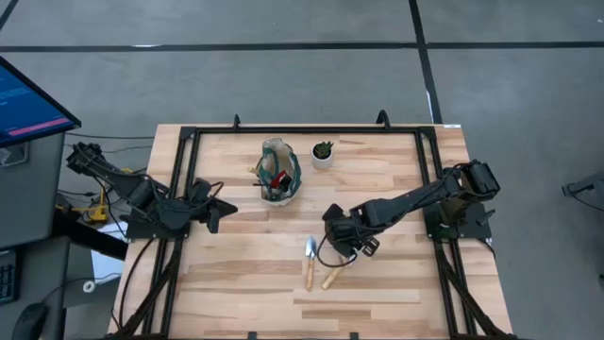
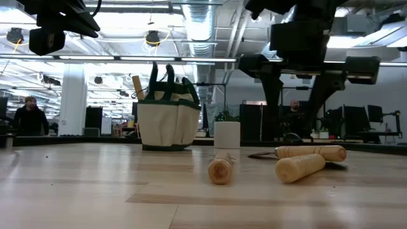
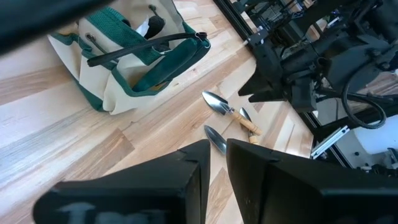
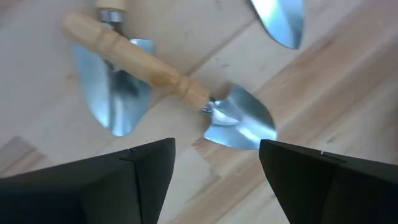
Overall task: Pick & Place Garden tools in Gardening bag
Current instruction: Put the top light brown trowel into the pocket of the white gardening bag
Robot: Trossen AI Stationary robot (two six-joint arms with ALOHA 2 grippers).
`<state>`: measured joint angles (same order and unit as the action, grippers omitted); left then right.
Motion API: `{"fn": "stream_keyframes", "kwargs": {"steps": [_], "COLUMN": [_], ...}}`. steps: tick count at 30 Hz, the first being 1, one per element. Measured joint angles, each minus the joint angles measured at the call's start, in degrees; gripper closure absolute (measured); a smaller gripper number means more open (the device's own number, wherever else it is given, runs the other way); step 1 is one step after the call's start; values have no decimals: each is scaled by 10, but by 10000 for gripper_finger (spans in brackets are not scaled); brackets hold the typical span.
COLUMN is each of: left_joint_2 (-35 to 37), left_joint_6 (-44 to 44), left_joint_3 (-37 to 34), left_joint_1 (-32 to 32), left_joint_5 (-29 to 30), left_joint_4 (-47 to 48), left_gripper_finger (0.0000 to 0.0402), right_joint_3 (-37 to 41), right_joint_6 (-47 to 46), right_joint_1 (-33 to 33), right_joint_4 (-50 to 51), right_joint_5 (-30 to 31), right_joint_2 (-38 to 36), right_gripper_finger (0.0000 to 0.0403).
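Note:
The beige gardening bag [image 1: 280, 172] with green trim stands upright on the table's far middle, holding a red item and dark tools [image 1: 276, 181]. A wooden handle [image 2: 137, 86] sticks out of the bag's top. Three silver-headed tools with wooden handles [image 1: 309, 260] [image 1: 332, 275] lie on the table nearer than the bag. My right gripper [image 4: 217, 146] is open above them, its fingers on either side of one trowel's head [image 4: 239, 119], touching nothing. My left gripper [image 3: 217, 163] is shut and empty, raised left of the bag [image 3: 134, 59].
A small white pot [image 1: 323, 154] with a dark plant stands just right of the bag. A black frame [image 1: 302, 130] runs along the table's far and side edges. Bare wood lies at the near side [image 1: 283, 312]. People show in the room behind [image 2: 28, 114].

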<state>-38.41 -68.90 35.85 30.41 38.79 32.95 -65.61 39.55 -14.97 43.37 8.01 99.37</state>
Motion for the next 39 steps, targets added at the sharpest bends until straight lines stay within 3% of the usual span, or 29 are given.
{"fn": "stream_keyframes", "kwargs": {"steps": [12, 18, 22, 26, 33, 39], "left_joint_2": [0, 0, 0, -8, -46, -56], "left_joint_6": [1, 1, 1, 37, 153, 164], "left_joint_3": [0, 0, 0, 0, 0, 0], "left_joint_1": [0, 0, 0, 0, 0, 0], "left_joint_5": [0, 0, 1, 2, 2, 3], "left_joint_4": [-1, -7, -42, -99, -244, -275], "left_gripper_finger": [357, 357, 358, 384, 401, 401], "right_joint_3": [3, 9, -17, -67, -89, -50], "right_joint_6": [4, -9, -104, -225, -433, -568], "right_joint_1": [-40, -60, -65, -63, -70, -104], "right_joint_4": [-36, -29, 23, 60, 76, 90], "right_joint_5": [-23, -5, 8, -21, -61, -71], "right_joint_2": [3, 3, -6, -42, -91, -68], "right_gripper_finger": [175, 184, 200, 237, 387, 400]}}
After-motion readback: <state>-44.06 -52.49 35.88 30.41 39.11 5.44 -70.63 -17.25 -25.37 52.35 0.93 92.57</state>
